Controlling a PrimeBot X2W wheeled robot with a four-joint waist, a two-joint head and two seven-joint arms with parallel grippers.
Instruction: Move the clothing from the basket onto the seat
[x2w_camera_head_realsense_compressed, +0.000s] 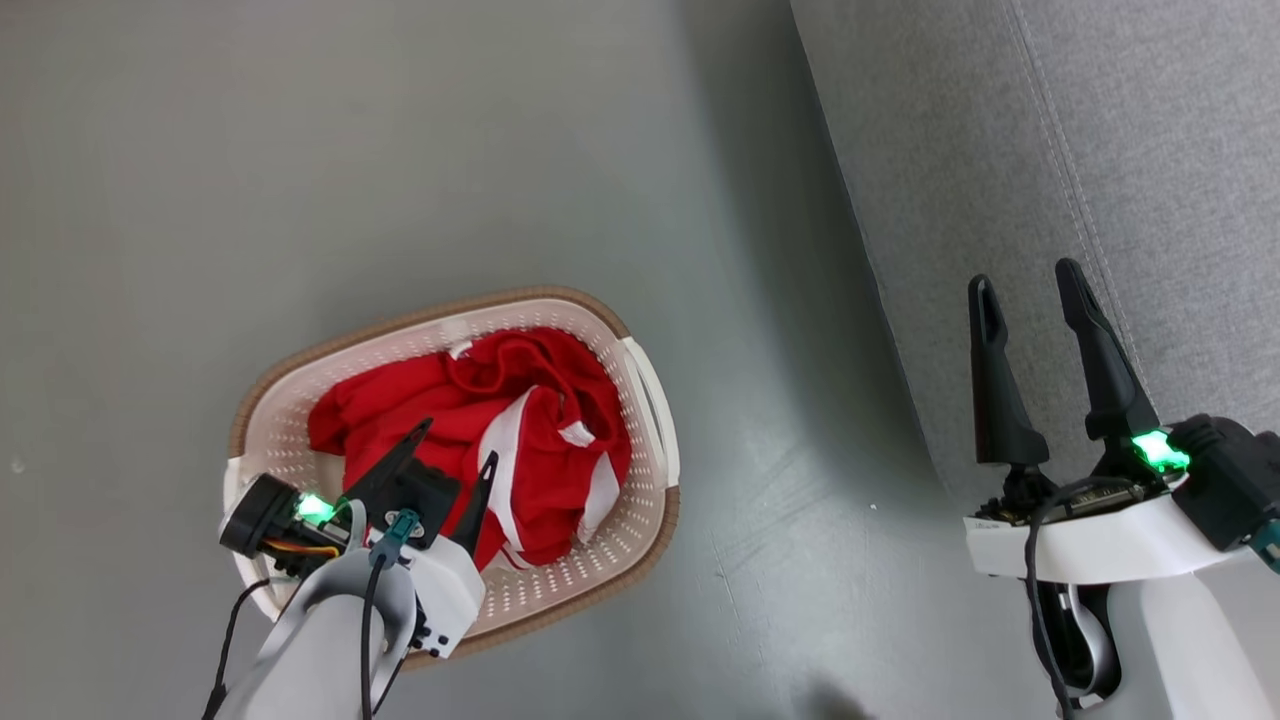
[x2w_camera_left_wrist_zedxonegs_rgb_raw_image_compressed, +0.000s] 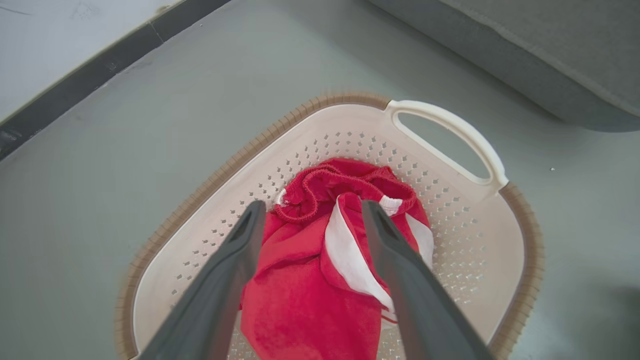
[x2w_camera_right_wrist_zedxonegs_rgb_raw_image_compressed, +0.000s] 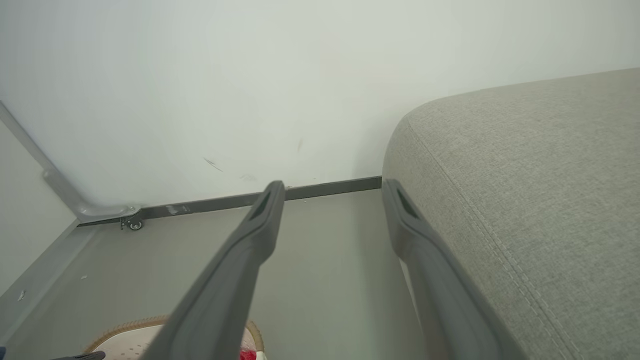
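Observation:
Red clothing (x2w_camera_head_realsense_compressed: 500, 430) with white stripes lies bunched in the cream basket (x2w_camera_head_realsense_compressed: 655, 400), which stands on the grey floor. My left gripper (x2w_camera_head_realsense_compressed: 458, 442) hangs open over the near part of that heap, fingers pointing down at the fabric; in the left wrist view the clothing (x2w_camera_left_wrist_zedxonegs_rgb_raw_image_compressed: 310, 280) shows between the two spread fingers of the left gripper (x2w_camera_left_wrist_zedxonegs_rgb_raw_image_compressed: 312, 212), inside the basket (x2w_camera_left_wrist_zedxonegs_rgb_raw_image_compressed: 480, 240). My right gripper (x2w_camera_head_realsense_compressed: 1025, 280) is open and holds nothing, beside the edge of the grey seat (x2w_camera_head_realsense_compressed: 1100, 150). The right gripper (x2w_camera_right_wrist_zedxonegs_rgb_raw_image_compressed: 332, 192) in its wrist view flanks the seat (x2w_camera_right_wrist_zedxonegs_rgb_raw_image_compressed: 525, 190).
The grey floor spreads around the basket and between it and the sofa. In the right wrist view a white wall with a dark skirting strip (x2w_camera_right_wrist_zedxonegs_rgb_raw_image_compressed: 320, 191) stands behind, and a small castor (x2w_camera_right_wrist_zedxonegs_rgb_raw_image_compressed: 134, 225) sits at the wall's foot. The basket rim (x2w_camera_right_wrist_zedxonegs_rgb_raw_image_compressed: 150, 324) peeks in below.

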